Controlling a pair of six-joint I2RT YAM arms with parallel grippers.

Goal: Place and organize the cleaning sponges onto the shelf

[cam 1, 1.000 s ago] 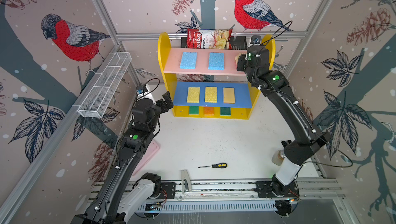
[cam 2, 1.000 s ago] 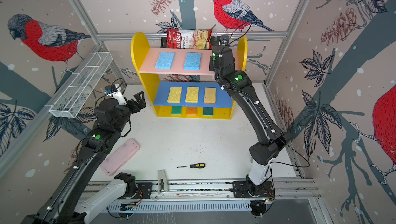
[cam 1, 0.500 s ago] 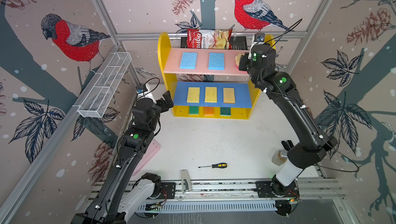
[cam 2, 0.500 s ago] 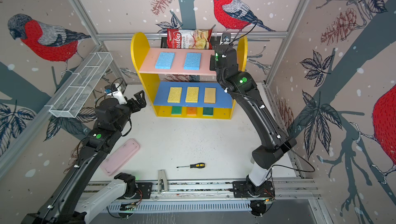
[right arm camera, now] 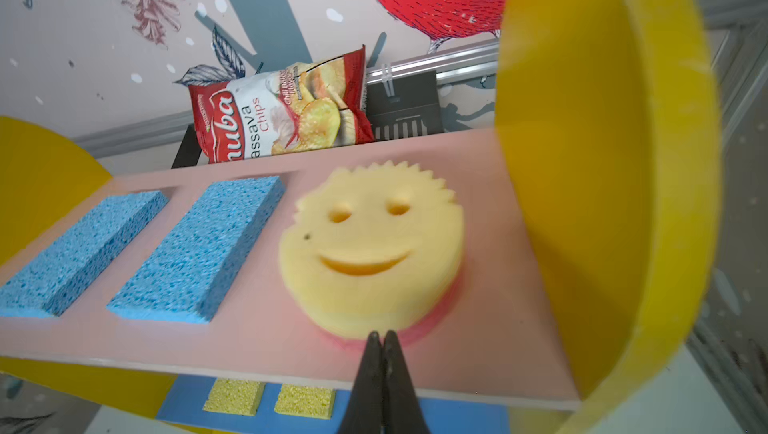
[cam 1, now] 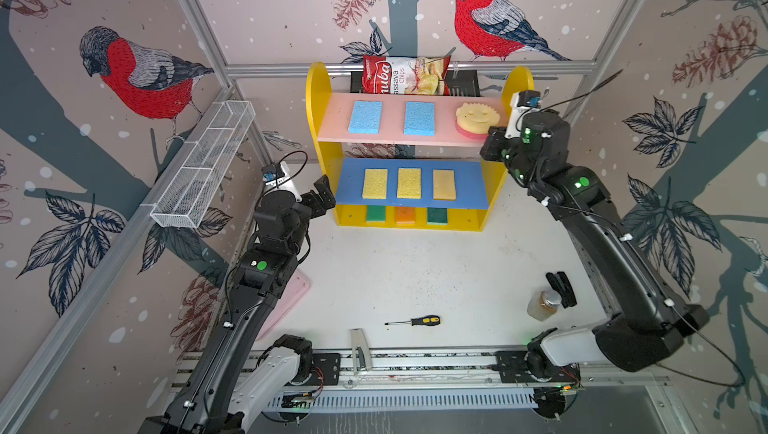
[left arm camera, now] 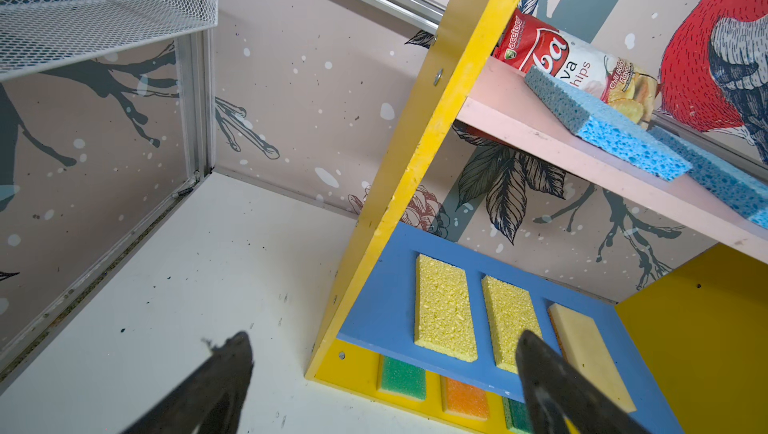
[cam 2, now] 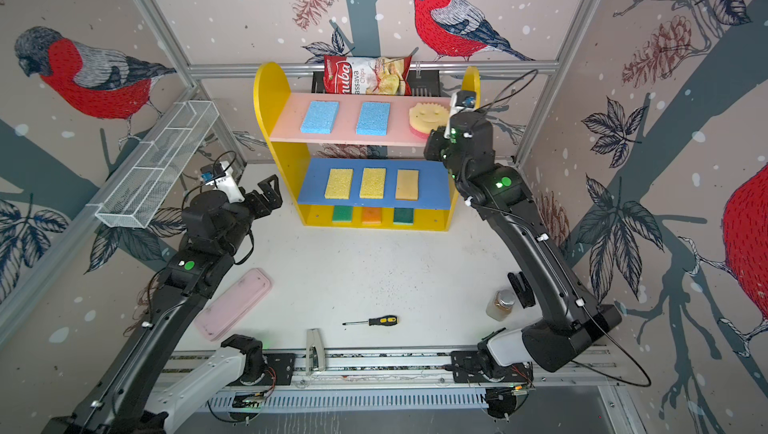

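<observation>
The yellow shelf (cam 1: 316,91) stands at the back. On its pink board lie two light blue sponges (cam 1: 365,117) (cam 1: 419,118) and the round smiley sponge (cam 1: 473,118) (right arm camera: 370,245). Three yellow sponges (cam 1: 409,183) lie in a row on the blue board. Green (cam 1: 375,214), orange (cam 1: 405,215) and green (cam 1: 437,216) sponges sit on the base. My right gripper (right arm camera: 383,334) is shut on nothing, its tips just in front of the smiley sponge's pink edge. My left gripper (left arm camera: 383,336) (cam 1: 322,195) hangs open and empty beside the shelf's left panel.
A chips bag (cam 1: 405,75) and a black basket (cam 1: 465,81) sit behind the shelf. A white wire mesh tray (cam 1: 203,170) hangs on the left wall. A pink tray (cam 2: 235,303), a screwdriver (cam 1: 415,321) and a small bottle (cam 1: 544,305) lie on the white table.
My right gripper has drawn back from over the pink board and shut empty, leaving the smiley sponge lying there uncovered. The left arm has not moved.
</observation>
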